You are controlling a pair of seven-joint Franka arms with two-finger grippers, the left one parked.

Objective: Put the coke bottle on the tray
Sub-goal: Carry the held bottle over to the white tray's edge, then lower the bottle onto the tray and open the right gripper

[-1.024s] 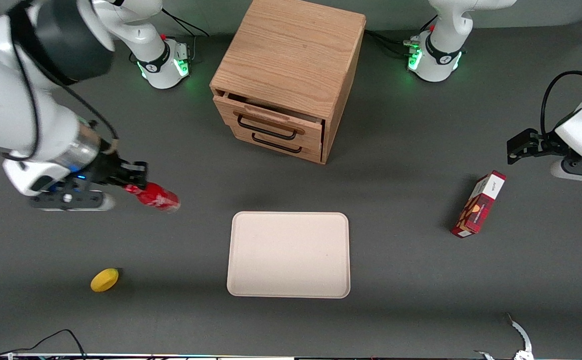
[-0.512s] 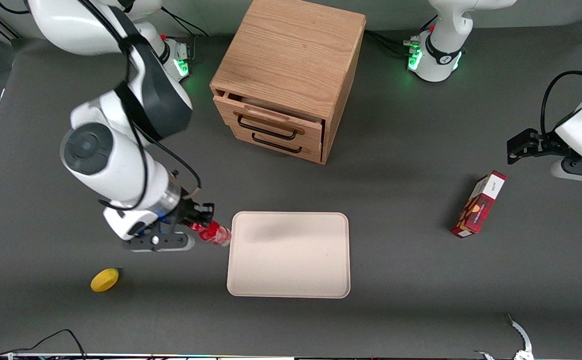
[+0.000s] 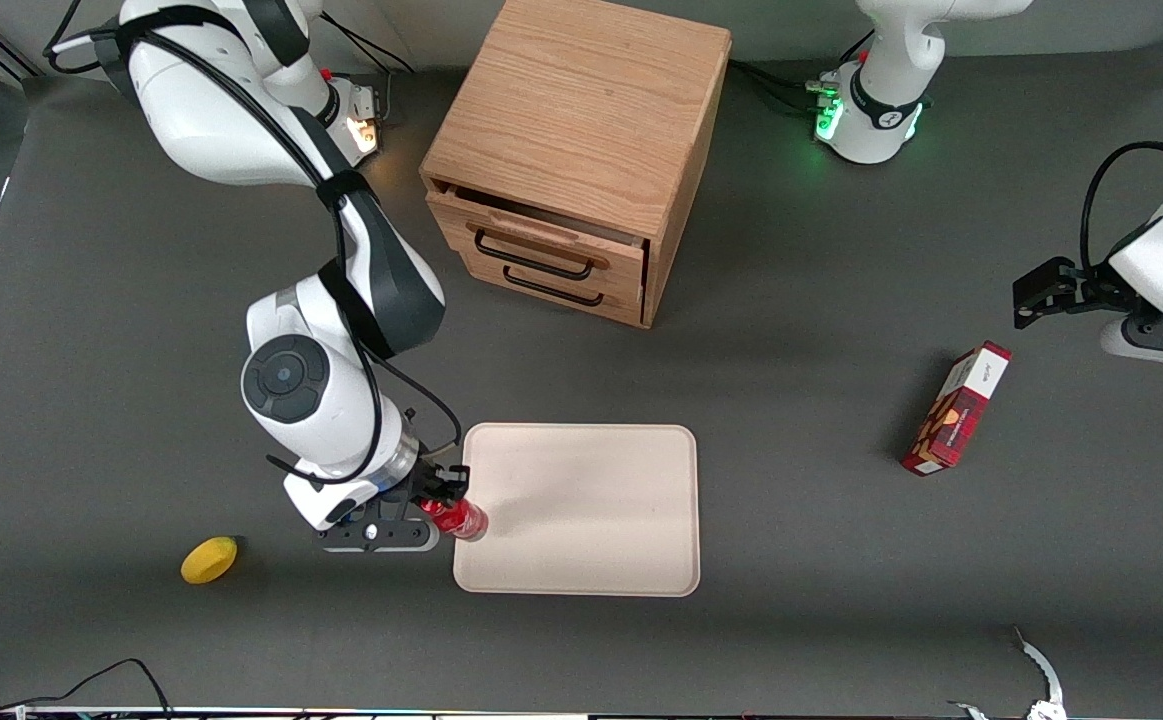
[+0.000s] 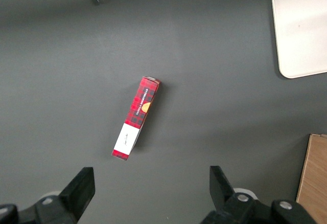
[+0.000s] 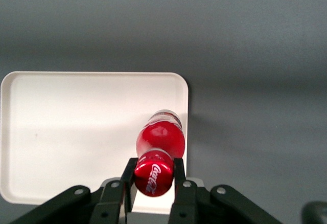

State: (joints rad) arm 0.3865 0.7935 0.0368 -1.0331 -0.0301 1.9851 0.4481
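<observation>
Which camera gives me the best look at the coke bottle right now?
The right wrist view: the coke bottle fills its middle, cap clamped in the gripper, base over the tray edge. The front view shows the bottle small and partly hidden by the arm. The left wrist view does not show it.

even overhead light, soft shadows, sharp focus, no glare

Robotics laboratory: white robot arms [image 3: 281, 380] bolted to a grey-matted table [image 3: 141, 640], lit bases [image 3: 866, 115] at the frame's upper edge, loose cabling [image 3: 91, 680] lower left.
</observation>
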